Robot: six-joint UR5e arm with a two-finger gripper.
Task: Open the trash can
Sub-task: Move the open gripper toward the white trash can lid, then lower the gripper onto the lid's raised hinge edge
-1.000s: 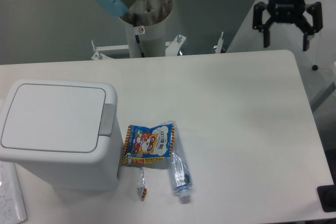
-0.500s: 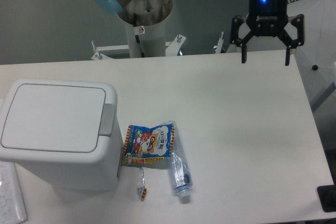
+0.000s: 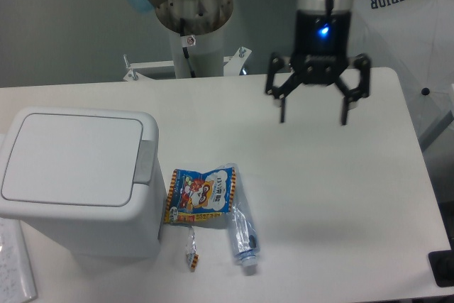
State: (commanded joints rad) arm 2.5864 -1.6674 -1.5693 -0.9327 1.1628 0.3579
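Observation:
The trash can (image 3: 78,179) is a white rectangular bin at the table's left, its flat lid down. A grey push-button tab (image 3: 145,162) sits on its right edge. My gripper (image 3: 313,120) hangs over the table's back right part, well to the right of the can. Its two black fingers are spread wide, with nothing between them.
A blue and orange snack bag (image 3: 201,195) lies just right of the can. A crushed clear plastic bottle (image 3: 242,236) lies below it, with a small wrapper (image 3: 191,253) to its left. The arm's base column (image 3: 191,26) stands behind the table. A paper sheet (image 3: 14,267) lies at bottom left.
My gripper has moved left and down from the back right corner to above the table, still open. The can and the litter have not moved.

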